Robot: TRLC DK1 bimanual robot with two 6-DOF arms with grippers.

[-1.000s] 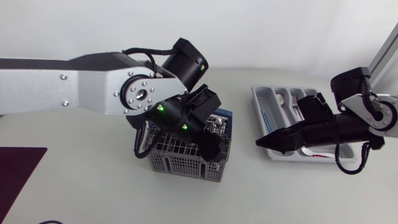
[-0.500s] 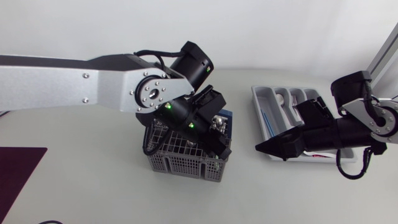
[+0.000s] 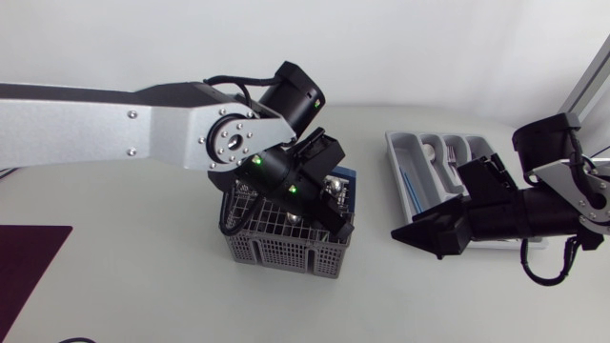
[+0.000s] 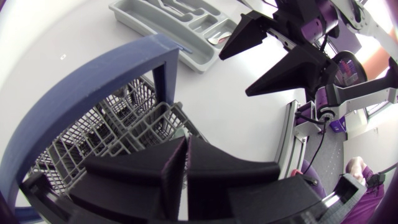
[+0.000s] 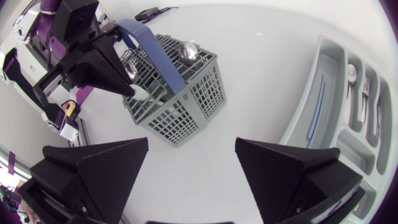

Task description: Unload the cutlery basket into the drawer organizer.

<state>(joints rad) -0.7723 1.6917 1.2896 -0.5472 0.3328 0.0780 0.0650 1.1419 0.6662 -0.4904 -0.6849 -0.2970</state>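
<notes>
From overhead, the grey plastic mesh cutlery basket (image 3: 284, 243) with its blue arched handle (image 3: 345, 178) stands mid-table on the white tabletop (image 3: 143, 286). The left gripper (image 3: 324, 214) is dipped into its top. The pale grey compartmented drawer organizer (image 3: 429, 157) lies well apart at the right, partly under the right arm, with the right gripper (image 3: 405, 232) hovering between the two. In the left wrist view its own fingers (image 4: 211, 168) are pressed together above the basket's grid. Only a thin pale seam shows between them, and I cannot tell what it is. The right wrist view shows broad fingers (image 5: 93, 165) spread wide with nothing between them. Ahead stands the basket, holding a shiny metal spoon (image 5: 188, 51). A small white rounded piece (image 5: 139, 93) sits at the left gripper's tips.
</notes>
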